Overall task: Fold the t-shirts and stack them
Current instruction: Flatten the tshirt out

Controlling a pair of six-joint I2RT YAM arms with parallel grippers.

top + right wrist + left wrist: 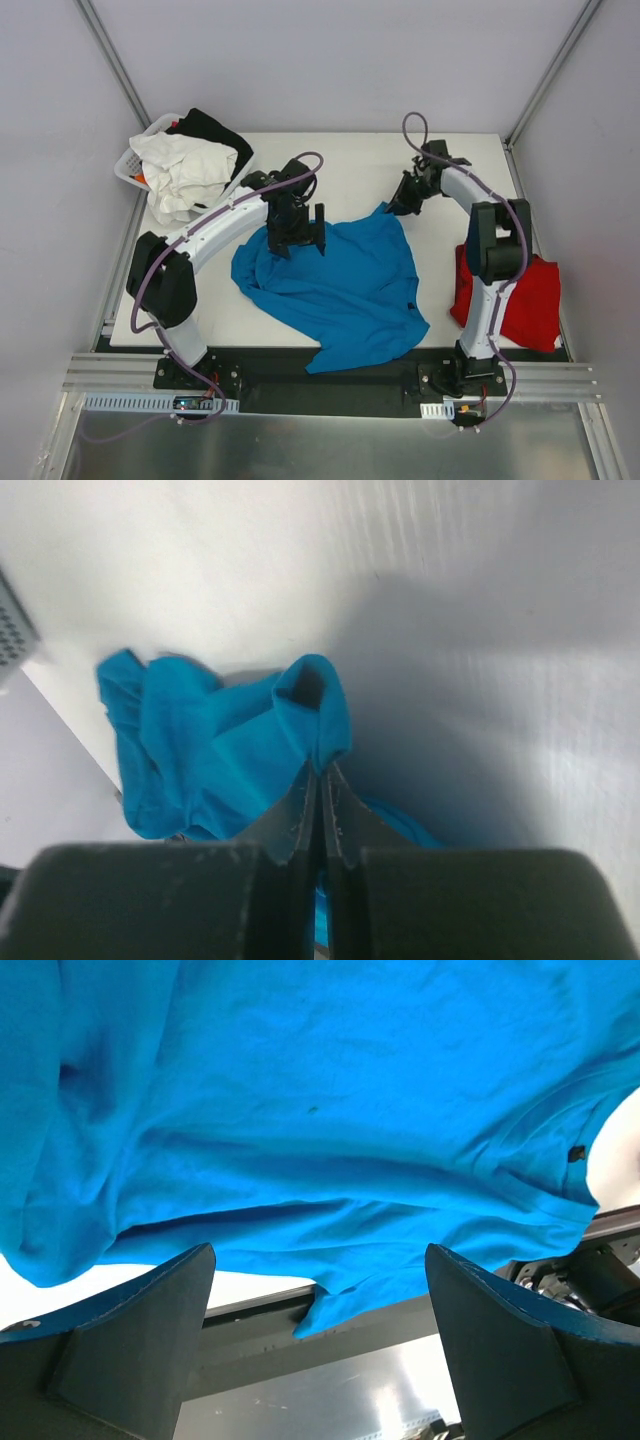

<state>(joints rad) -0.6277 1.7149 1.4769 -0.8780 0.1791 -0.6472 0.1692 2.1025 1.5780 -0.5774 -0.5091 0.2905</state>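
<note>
The turquoise-blue t-shirt (pixel 335 285) lies crumpled across the middle of the white table (pixel 350 165), its lower corner hanging over the near edge. My right gripper (pixel 398 207) is shut on the shirt's far right corner; in the right wrist view its jaws (pixel 322 772) pinch a fold of blue cloth (pixel 225 750). My left gripper (pixel 300 238) hovers open above the shirt's far left part, with nothing between its fingers (pixel 135 1345), and the blue cloth (pixel 320 1110) is spread before them. The red t-shirt (pixel 530 295) lies bunched at the table's right edge behind the right arm.
A white basket (pixel 132 160) at the table's back left corner holds a white garment (pixel 185 170) and a black garment (pixel 215 130). A metal rail (pixel 330 375) runs along the near edge by the arm bases.
</note>
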